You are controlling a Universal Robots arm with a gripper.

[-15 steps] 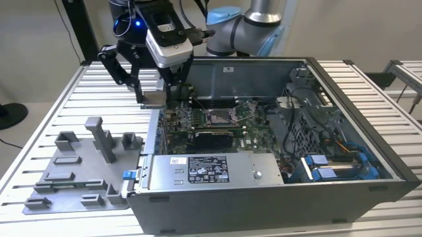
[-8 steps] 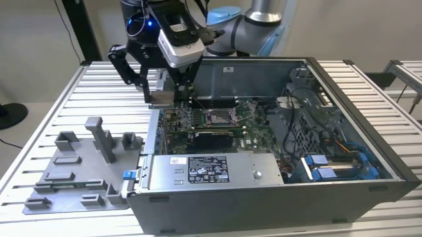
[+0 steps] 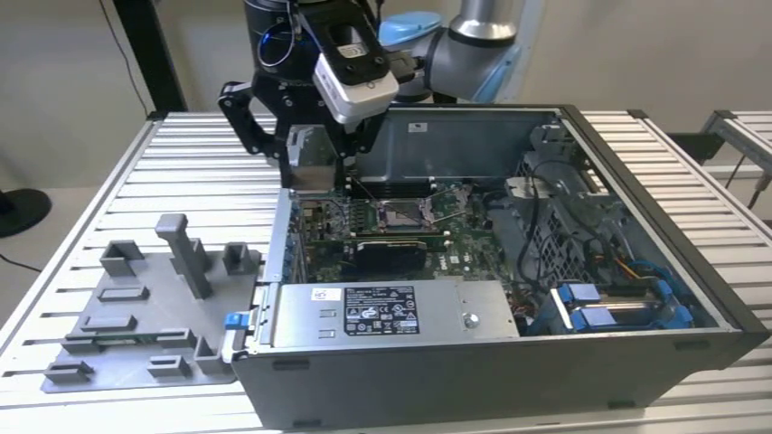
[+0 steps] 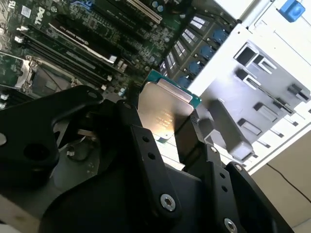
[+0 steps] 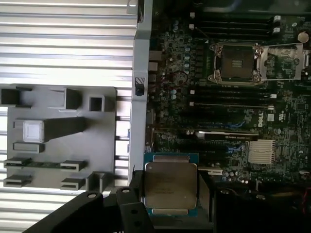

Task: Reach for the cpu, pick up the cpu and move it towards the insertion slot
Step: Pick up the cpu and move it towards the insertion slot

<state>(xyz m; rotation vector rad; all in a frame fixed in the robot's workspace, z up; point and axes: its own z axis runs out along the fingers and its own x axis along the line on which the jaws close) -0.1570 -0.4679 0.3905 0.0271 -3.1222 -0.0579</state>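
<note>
**A:** Exterior view's lower left: grey fixture plate [image 3: 133,307] lying on the ribbed tabletop [image 3: 72,199].

**B:** And the chip?

**A:** Off the plate. Upper middle-left, the end effector [image 3: 314,176] hangs over the left wall of the open case [image 3: 483,371]. In the first wrist view its fingers [image 5: 137,191] pinch the cpu [image 5: 170,184] by two opposite edges, metal lid towards the camera.

**B:** Slot?

**A:** The insertion slot [image 3: 404,212] is mid-frame on the green motherboard [image 3: 320,249], well apart from the chip. Its frame looks swung open.

**B:** Risks?

**A:** Thin edge grip, so the chip could slip or twist in transit. The case wall is close below, and a knock would skew it. Further right, cables [image 3: 567,226] crowd the bay. A skewed landing would likely damage the socket contacts.
</note>
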